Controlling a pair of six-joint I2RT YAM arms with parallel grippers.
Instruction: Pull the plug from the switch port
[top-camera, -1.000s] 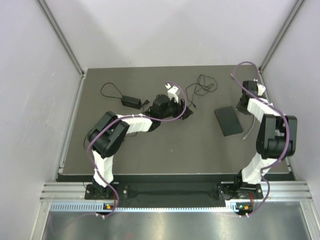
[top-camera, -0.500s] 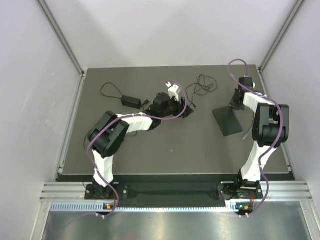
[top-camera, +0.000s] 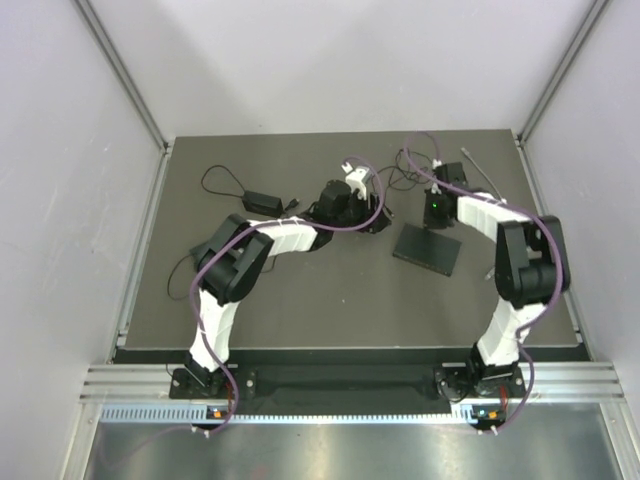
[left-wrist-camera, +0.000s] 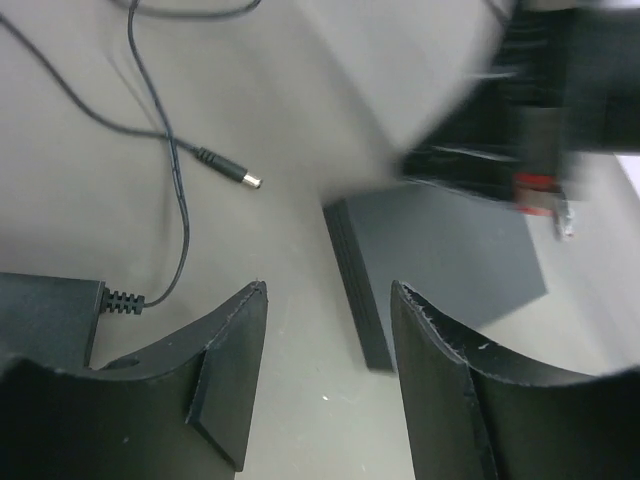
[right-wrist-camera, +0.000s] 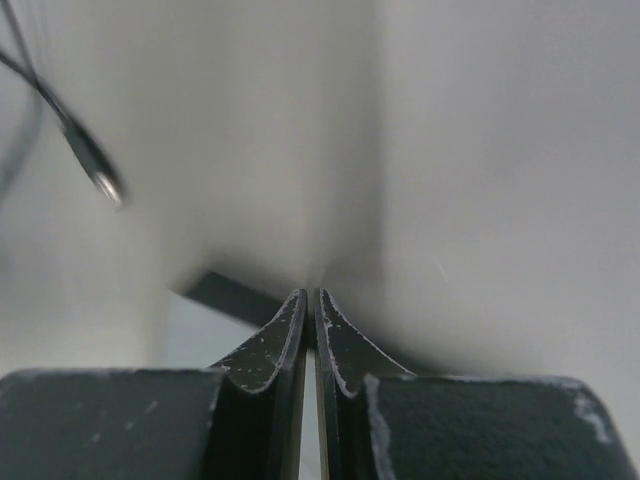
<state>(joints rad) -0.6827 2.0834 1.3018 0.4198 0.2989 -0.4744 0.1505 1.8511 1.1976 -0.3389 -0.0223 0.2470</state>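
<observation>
Where the bench begins on the left, a power adapter lies with its thin cable looped behind it. Next comes the left gripper, low over the bench, its jaws apart and empty. Ahead of it the plug lies loose on the surface, clear of the black switch, which rests flat to its right. At the switch's far edge the right gripper hangs closed, nothing visible between its jaws.
</observation>
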